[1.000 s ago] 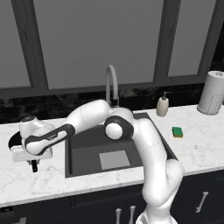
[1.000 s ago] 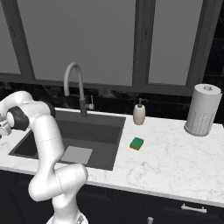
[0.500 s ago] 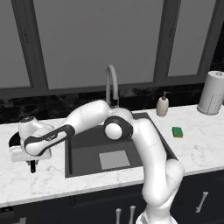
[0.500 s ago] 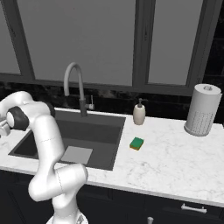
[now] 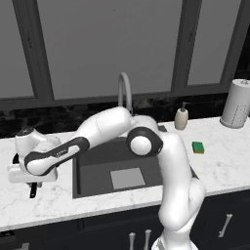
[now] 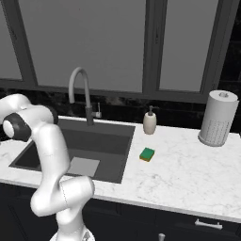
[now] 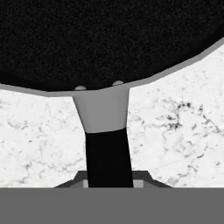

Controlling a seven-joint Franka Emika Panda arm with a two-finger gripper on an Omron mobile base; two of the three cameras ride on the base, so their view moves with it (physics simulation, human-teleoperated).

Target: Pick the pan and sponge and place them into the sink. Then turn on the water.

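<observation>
The black pan (image 7: 109, 39) takes up the top of the hand view, and its handle (image 7: 107, 148) runs down between my fingertips. My gripper (image 7: 109, 181) is shut on that handle, over white marble. In the left base view the gripper (image 5: 32, 183) hangs at the far left of the counter, left of the sink (image 5: 97, 156), with a dark sliver of the pan (image 5: 15, 159) showing behind the hand. The green sponge (image 5: 197, 147) lies on the counter right of the sink (image 6: 108, 141), seen as sponge (image 6: 147, 154) from the right. The grey gooseneck faucet (image 5: 124, 93) stands behind the basin, dry.
A soap dispenser (image 5: 181, 118) stands behind the sponge, and a paper towel roll (image 5: 236, 103) sits at the far right. My arm arches over the sink's left half. The counter's front edge runs close below the gripper.
</observation>
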